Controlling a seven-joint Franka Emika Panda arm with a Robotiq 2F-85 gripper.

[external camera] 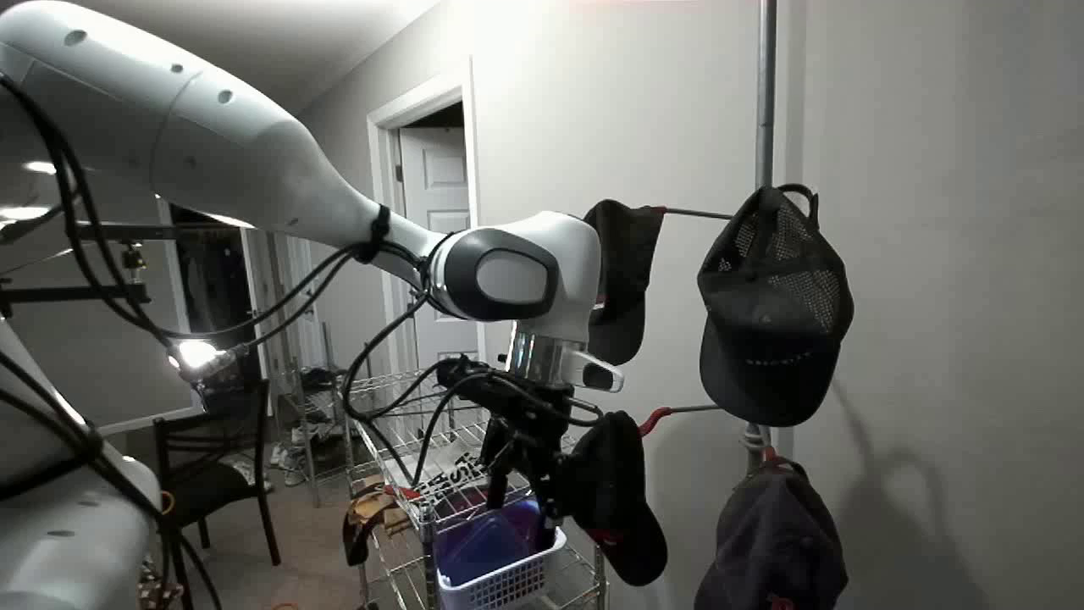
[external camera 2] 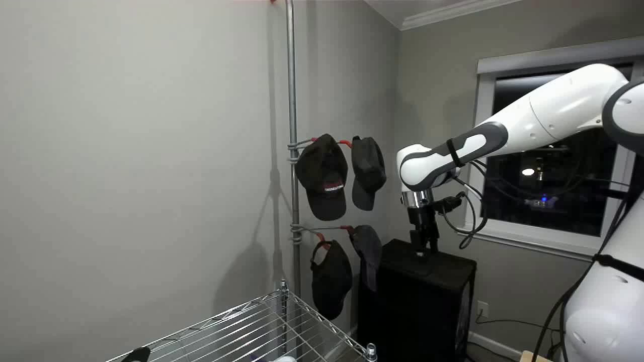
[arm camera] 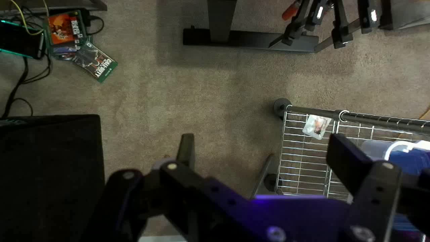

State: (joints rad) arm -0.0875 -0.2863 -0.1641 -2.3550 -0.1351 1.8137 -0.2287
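My gripper [arm camera: 265,153] hangs pointing down, its two fingers wide apart with nothing between them. In the wrist view, carpet and part of a wire rack show through the gap. Several dark caps hang on red-tipped hooks from a metal pole. They include a mesh-backed cap [external camera: 775,313], a cap with red and white lettering [external camera 2: 324,178], a lower cap [external camera: 618,500] and a greyish cap [external camera 2: 370,251]. In an exterior view the gripper [external camera: 523,500] appears just beside the lower cap. Elsewhere the gripper [external camera 2: 426,246] is seen apart from the caps, to their right.
A vertical pole [external camera 2: 292,100] stands near the wall. A wire rack [arm camera: 302,154] holds a white basket [external camera: 504,585] with blue and purple contents. Behind the gripper in an exterior view is a large black box [external camera 2: 422,296]. Game cases [arm camera: 95,62] and cables lie on the floor.
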